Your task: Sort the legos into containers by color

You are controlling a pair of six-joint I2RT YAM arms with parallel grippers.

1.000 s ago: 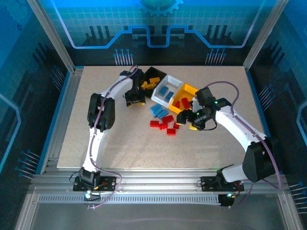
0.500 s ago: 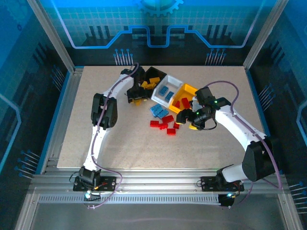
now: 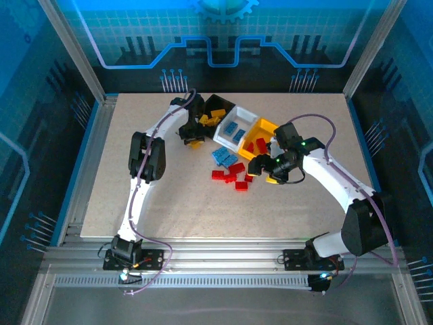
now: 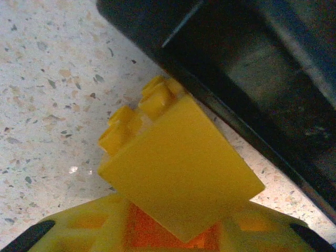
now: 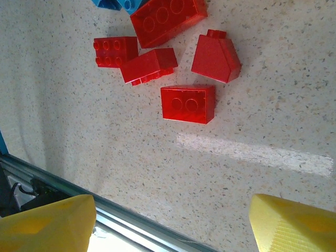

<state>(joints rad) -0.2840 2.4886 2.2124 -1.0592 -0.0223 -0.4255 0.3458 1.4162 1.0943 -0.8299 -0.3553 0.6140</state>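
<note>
Top view: the left claw is clamped on a small orange-yellow studded plastic brick, with the black square plastic bin just beyond it. The right claw hangs with its jaws apart, loose red studded plastic bricks just to its left.

Left wrist view: the orange-yellow brick sits tilted in the grip, and the black bin's wall is just beyond it.

Right wrist view: five red bricks lie ahead of the spread yellow fingertips.

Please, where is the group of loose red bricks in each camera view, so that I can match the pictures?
Top external: the red bricks lie mid-table, directly below the blue bricks.
Right wrist: the red bricks are in the upper half, with the blue bricks at the top edge.
Left wrist: here instead a yellow brick lies beside the black bin.
Shared landmark: the speckled tabletop.
</note>
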